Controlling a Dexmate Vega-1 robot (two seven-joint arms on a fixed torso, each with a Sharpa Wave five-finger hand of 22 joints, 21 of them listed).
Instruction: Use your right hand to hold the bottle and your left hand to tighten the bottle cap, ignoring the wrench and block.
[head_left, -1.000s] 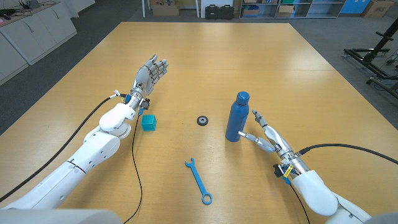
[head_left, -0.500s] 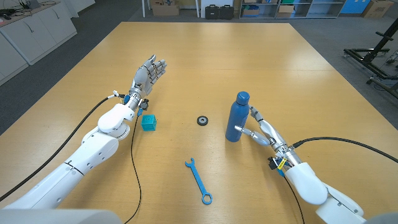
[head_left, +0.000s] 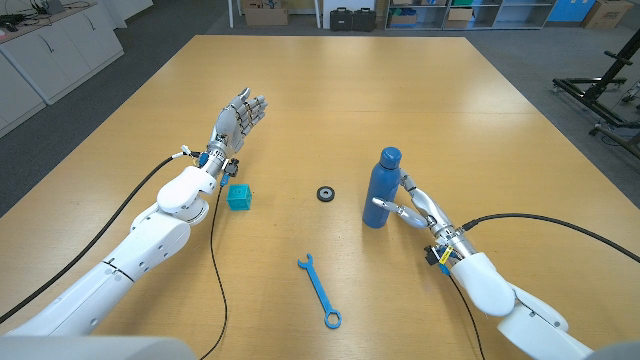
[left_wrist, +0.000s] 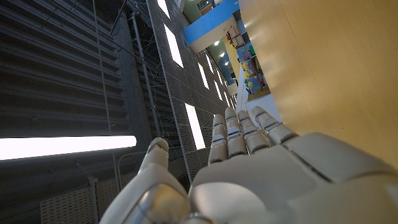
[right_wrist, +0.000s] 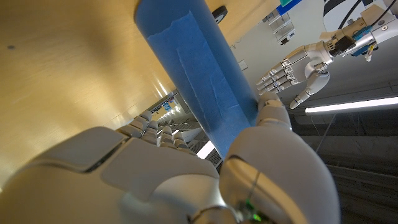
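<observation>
A blue bottle (head_left: 380, 190) stands upright right of the table's middle, its blue cap (head_left: 390, 156) on top. My right hand (head_left: 418, 208) reaches around its lower body: the thumb lies on the near side and the fingers stretch along the far side. In the right wrist view the bottle (right_wrist: 199, 81) sits between the thumb and the straight fingers of that hand (right_wrist: 186, 180), thumb tip touching it. My left hand (head_left: 241, 117) is held up over the table's left part, fingers spread, holding nothing. The left wrist view shows that hand (left_wrist: 249, 174) open too.
A small black ring (head_left: 326, 193) lies left of the bottle. The teal block (head_left: 238, 196) sits by my left wrist. A blue wrench (head_left: 320, 290) lies nearer the front edge. Cables trail from both arms across the table.
My right hand has slid forward and left until its thumb and fingers flank the bottle. The left hand and the bottle have not moved.
</observation>
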